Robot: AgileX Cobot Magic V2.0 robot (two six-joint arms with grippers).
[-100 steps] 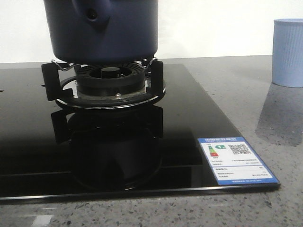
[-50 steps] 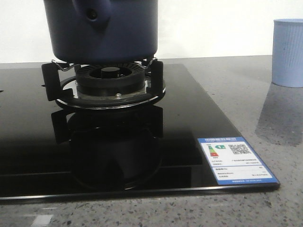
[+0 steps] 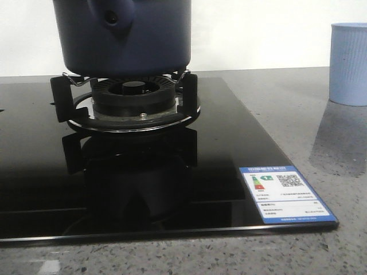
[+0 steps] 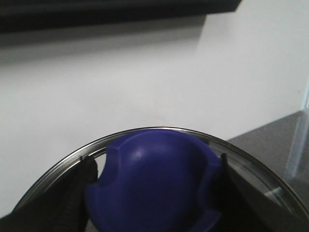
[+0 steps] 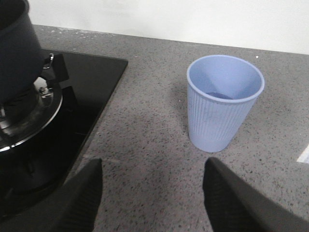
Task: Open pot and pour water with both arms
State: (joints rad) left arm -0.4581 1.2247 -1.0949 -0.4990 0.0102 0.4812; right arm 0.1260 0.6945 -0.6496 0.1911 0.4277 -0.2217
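Pot [image 3: 123, 34]: dark navy, matte straight sides, rounded handle stub w/ small hole facing front cam; seated on wire supports of burner [image 3: 133, 97], far-left part of black glass hob [image 3: 229, 154]; top cropped in front view, so lid on/off there cannot be told. Hob: glossy, pot reflection visible below burner; energy-label sticker [image 3: 285, 193] at near-right corner. Counter [image 3: 321, 143]: grey speckled stone, surrounds hob. Cup [image 5: 224, 101]: pale blue, ribbed, upright on counter right of hob, well apart from pot; small amt of liquid or shadow at bottom, cannot tell which. Lid [image 4: 159, 183]: glass disc w/ metal rim, large blue knob at centre, seen close in left wrist view against white wall. Left gripper [image 4: 157, 193]: dark fingers [image 4: 72, 198] pressed on both sides of lid knob, closed around it. Right gripper [image 5: 149, 193]: fingers spread wide, nothing between them, hovering over bare counter, cup just beyond fingertips, pot and burner off to one side at edge of same view. Wall behind: plain white.
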